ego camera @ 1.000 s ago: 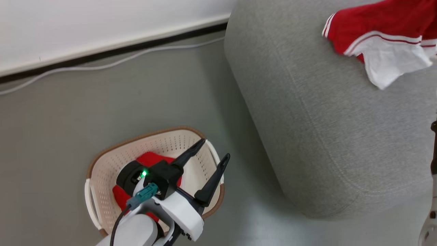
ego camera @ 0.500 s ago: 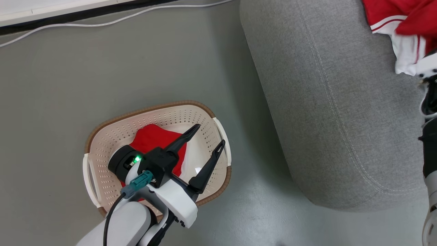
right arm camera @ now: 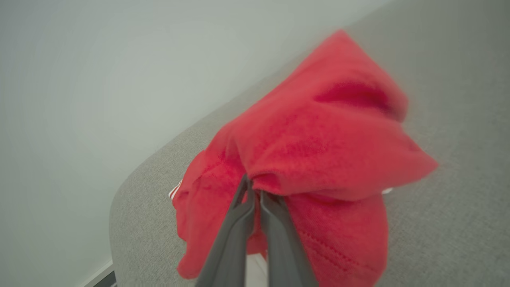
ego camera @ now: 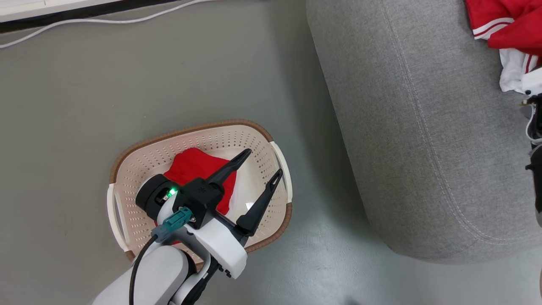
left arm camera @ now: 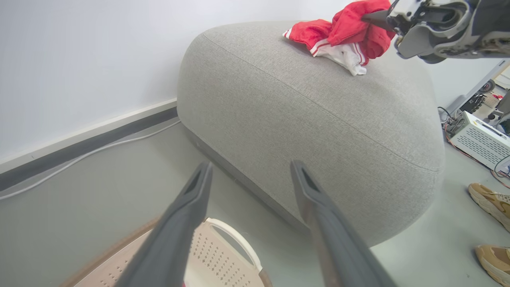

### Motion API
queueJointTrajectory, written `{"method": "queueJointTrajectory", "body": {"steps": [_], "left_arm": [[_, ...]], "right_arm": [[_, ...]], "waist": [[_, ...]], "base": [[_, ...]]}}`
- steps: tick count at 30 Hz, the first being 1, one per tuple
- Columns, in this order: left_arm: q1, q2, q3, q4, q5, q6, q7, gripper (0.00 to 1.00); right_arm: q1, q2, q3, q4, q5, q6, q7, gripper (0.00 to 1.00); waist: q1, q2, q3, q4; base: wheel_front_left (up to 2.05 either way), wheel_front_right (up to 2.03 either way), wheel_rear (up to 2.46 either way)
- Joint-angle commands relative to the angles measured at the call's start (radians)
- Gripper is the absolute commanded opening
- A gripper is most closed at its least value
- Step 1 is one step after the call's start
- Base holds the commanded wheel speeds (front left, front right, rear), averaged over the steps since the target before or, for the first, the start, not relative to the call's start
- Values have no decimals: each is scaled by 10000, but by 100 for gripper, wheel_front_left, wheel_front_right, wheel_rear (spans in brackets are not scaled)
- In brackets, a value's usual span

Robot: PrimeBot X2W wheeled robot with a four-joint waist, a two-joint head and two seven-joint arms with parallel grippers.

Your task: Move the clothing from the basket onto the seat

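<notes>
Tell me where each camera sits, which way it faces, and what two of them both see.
Head view: high, facing down at the basket, the seat and the open left gripper.
Left wrist view: above the basket, facing the seat past its spread fingers.
Right wrist view: over the seat, its shut fingers pinching red clothing.
Both wrist views show that clothing.

White arm (ego camera: 220, 254), dark tool (ego camera: 263, 162), probably green LED (ego camera: 171, 192)

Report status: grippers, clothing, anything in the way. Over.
Left gripper open above basket, red garment inside it. Right gripper shut on second red garment at seat, its trim striped. Tan shoes beyond seat, off the path.
</notes>
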Motion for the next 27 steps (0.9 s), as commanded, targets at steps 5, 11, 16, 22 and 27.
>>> {"method": "queueJointTrajectory", "body": {"steps": [5,11,16,22,27], "left_arm": [[-96,91,323,39,-122,-97,-262,100],[70,-96,427,685,-428,-201,-683,100],[382,-191,543,1089,-705,-181,-991,100],[745,-210,676,1339,-940,-106,-1208,100],[971,-249,876,1540,-1121,-5,-1401,100]], "right_arm": [[239,133,428,-67,-24,42,-59,100],[975,272,836,53,-414,42,-59,100],[1707,470,1347,-315,-446,42,-59,100],[2549,715,2086,-976,-266,42,-59,100],[3442,956,2845,-2102,130,42,-59,100]], "waist": [[0,0,-522,-28],[0,0,-1542,76],[0,0,-2405,138],[0,0,-3089,273],[0,0,-3618,652]], "base": [[0,0,0],[0,0,0],[0,0,0],[0,0,0],[0,0,0]]}}
